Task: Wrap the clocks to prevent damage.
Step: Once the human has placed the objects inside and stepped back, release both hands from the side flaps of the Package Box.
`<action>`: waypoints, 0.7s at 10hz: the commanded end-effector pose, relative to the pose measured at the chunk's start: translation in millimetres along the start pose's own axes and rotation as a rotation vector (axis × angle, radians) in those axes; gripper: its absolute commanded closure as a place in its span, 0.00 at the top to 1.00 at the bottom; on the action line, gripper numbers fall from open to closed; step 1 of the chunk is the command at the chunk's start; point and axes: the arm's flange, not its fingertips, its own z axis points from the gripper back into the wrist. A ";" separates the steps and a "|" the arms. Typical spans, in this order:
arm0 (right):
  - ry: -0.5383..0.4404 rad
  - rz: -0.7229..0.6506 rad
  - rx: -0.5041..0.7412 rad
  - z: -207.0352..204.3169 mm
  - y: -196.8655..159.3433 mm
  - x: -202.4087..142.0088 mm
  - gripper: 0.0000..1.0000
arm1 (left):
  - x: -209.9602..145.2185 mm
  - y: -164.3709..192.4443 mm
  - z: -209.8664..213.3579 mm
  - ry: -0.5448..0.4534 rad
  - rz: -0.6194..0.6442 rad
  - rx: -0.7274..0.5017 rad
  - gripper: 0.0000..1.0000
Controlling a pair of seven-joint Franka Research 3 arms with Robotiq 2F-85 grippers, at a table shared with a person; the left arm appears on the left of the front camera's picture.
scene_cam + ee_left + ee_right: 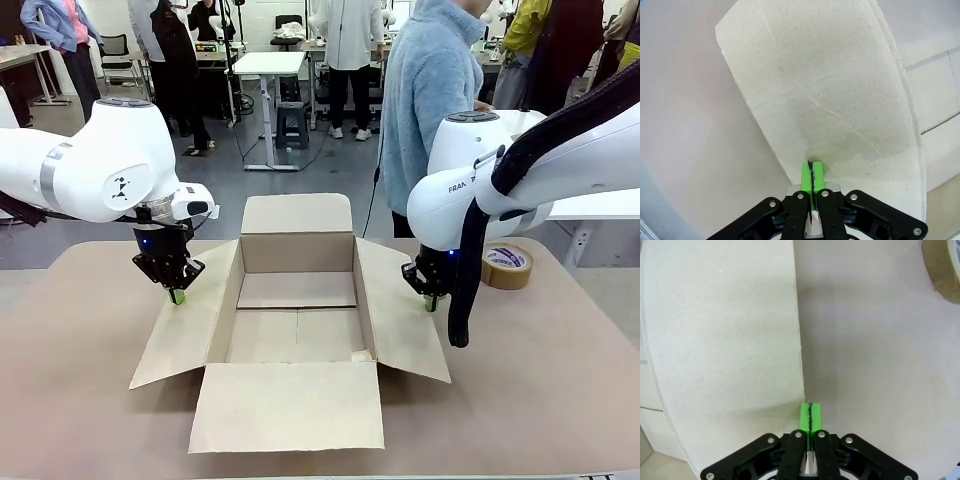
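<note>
Front view gives you no fix on the clocks, so you cannot tell which way they lie from either claw or which arm is nearer. The open brown cardboard box (297, 252) sits mid-way across the tan worktop (560, 380), flaps splayed, its visible floor bare. Your left claw (176, 295) points down at the outer edge of the left flap (185, 330), your right claw (431, 300) at that of the right flap (400, 320). Both have green pads (806, 175) pressed together, gripping nothing. A brown tape roll (507, 266) lies just beyond the right arm.
</note>
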 end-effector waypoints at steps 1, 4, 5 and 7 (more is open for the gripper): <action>-0.009 -0.014 -0.006 -0.4 0.9 -1.5 0.01 | -0.4 0.4 -0.2 -0.004 0.004 0.007 0.00; -0.009 -0.014 -0.006 -0.4 0.9 -1.5 0.01 | -0.4 0.4 -0.2 -0.004 0.004 0.007 0.00; -0.009 -0.014 -0.006 -0.4 0.9 -1.5 0.01 | -0.4 0.4 -0.2 -0.004 0.004 0.007 0.00; -0.009 -0.014 -0.006 -0.4 0.9 -1.5 0.01 | -0.4 0.4 -0.2 -0.004 0.004 0.007 0.00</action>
